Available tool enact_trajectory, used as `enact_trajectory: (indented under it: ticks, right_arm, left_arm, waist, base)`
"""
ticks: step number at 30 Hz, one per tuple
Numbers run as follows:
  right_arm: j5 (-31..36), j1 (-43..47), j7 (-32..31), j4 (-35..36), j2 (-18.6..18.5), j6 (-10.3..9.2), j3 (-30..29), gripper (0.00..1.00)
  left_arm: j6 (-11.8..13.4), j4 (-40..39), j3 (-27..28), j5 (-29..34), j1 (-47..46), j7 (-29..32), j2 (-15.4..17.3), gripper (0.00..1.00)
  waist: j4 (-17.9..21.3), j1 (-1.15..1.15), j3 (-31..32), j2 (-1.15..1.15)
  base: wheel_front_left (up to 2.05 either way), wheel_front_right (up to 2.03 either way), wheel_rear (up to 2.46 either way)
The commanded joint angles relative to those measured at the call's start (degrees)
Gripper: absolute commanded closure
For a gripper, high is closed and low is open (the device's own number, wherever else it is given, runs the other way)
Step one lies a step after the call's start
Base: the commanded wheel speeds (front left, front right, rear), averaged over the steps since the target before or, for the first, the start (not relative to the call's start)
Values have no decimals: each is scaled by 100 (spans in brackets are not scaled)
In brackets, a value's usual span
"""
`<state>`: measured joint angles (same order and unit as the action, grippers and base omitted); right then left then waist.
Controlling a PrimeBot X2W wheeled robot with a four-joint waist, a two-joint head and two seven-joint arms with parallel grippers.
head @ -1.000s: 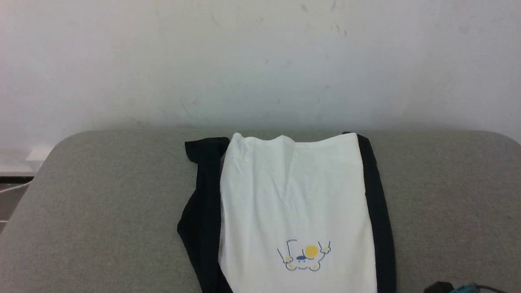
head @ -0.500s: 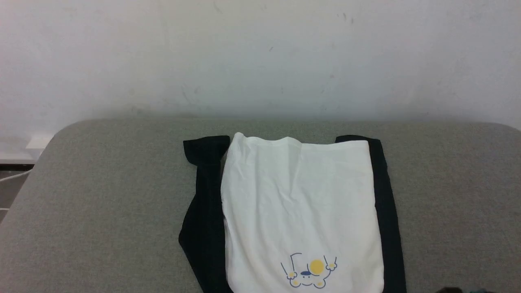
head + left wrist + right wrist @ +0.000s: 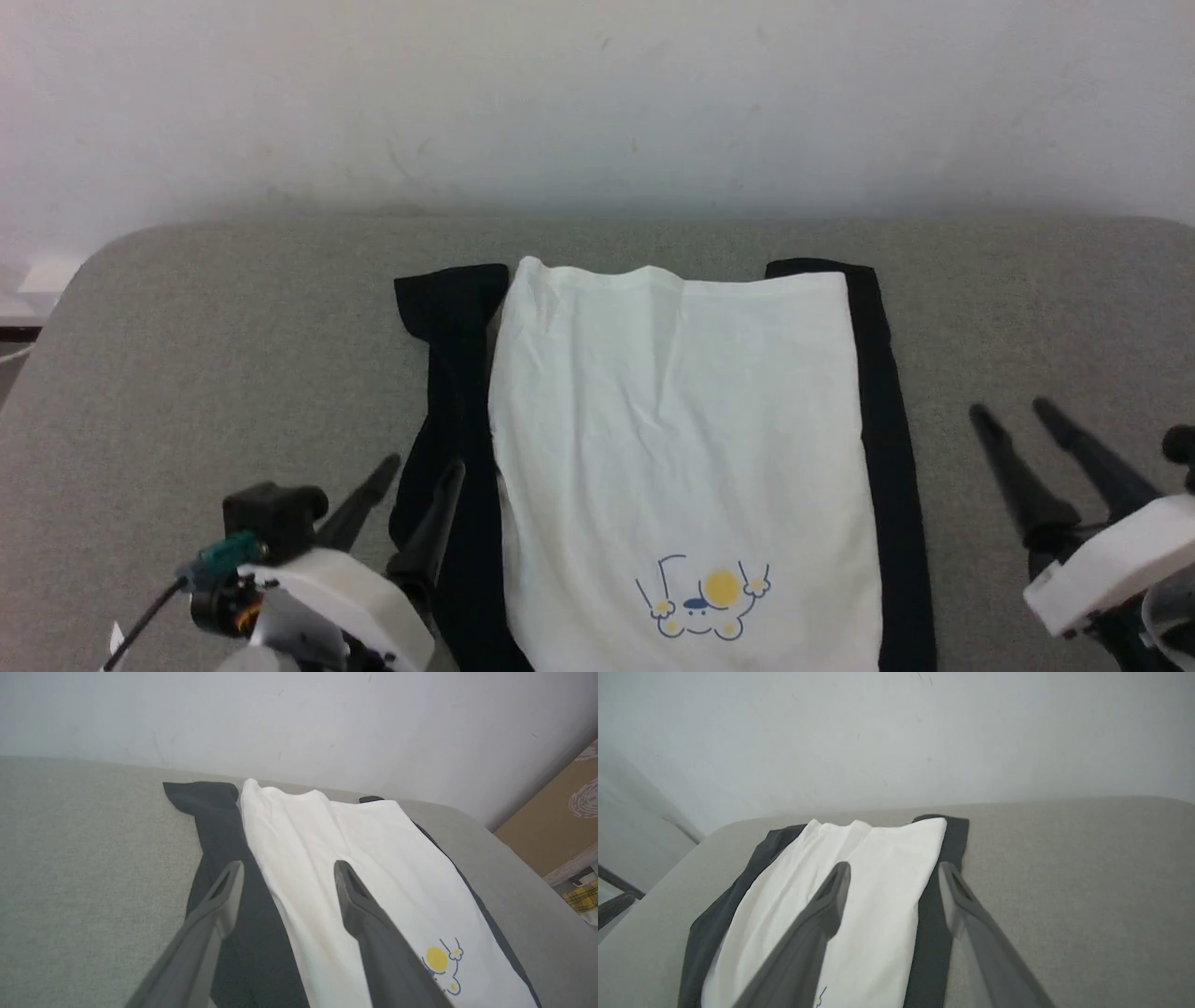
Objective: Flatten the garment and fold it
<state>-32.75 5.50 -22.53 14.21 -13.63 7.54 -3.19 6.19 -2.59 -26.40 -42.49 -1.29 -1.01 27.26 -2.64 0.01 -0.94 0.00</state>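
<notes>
1. Head view: my left gripper [image 3: 425, 462] and right gripper [image 3: 1008, 407] both stand wide and empty, flanking the garment [image 3: 681, 439], which lies mid-table.
2. I judge it light, soft and limp; I'd pinch the hem corners.
3. Grey cloth-covered table [image 3: 233, 355] may drag; the white wall [image 3: 597, 93] stands beyond the far edge.

Garment [image 3: 681, 439] centred on table [image 3: 233, 327]

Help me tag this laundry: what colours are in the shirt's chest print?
Chest print: yellow and blue, clearest in the head view.
</notes>
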Motion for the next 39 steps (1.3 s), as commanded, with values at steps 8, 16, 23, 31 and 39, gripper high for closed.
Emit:
enact_trajectory:
  ticks: [8, 16, 23, 31, 39]
  right_arm:
    - [1293, -755, 1980, -293, 156, -5, 86, 0]
    - [1768, -1204, 2556, -251, 392, -5, 138, 0]
    - [1853, -1347, 2800, -332, 579, -5, 160, 0]
    - [1827, -1389, 2981, -569, 688, -5, 198, 0]
    - [1891, -1427, 3053, -783, 739, -5, 115, 0]
  left_arm:
    - [-195, 578, 124, 329, -1706, 107, -24, 0]
    - [-647, 2061, 91, 186, -3735, 1698, 364, 0]
    - [-707, 3385, 33, 25, -4853, 3083, 592, 0]
    - [-573, 4310, -25, 172, -5339, 3542, 886, 0]
    - [-692, 4768, -140, 201, -5390, 3596, 886, 0]
  waist:
    - [342, -1, -970, 0]
    - [795, -1, -1906, 0]
    - [1140, -1, -2442, 0]
    - [1347, -1, -2720, 0]
    - [1363, -1, -2802, 0]
  base:
    - [0, 0, 0]
    - [0, 0, 0]
    - [0, 0, 0]
    - [0, 0, 0]
    - [0, 0, 0]
